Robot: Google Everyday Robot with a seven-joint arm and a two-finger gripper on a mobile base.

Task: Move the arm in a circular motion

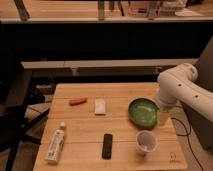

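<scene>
The task's thing is the arm (pixel 184 88) itself, a thick white jointed limb that enters from the right edge of the frame, bends at a rounded elbow in the middle right and drops toward the right-hand end of the wooden table (pixel 85 127). Its gripper (pixel 163 117) shows only as a slender pale tip hanging low at the table's right edge, just beside the green bowl (pixel 142 111) and above the white cup (pixel 146 142); whether it is spread or closed up cannot be told, and it seems to carry nothing. Nothing here needs taking hold of, since the arm simply moves itself. It looks rigid, smooth and fairly heavy, so a circle would probably carry some momentum and should be swept slowly. The bowl and the light cup look easy to knock, so the loop is best traced higher, away from them; the black remote (pixel 107 146) lies farther left.
</scene>
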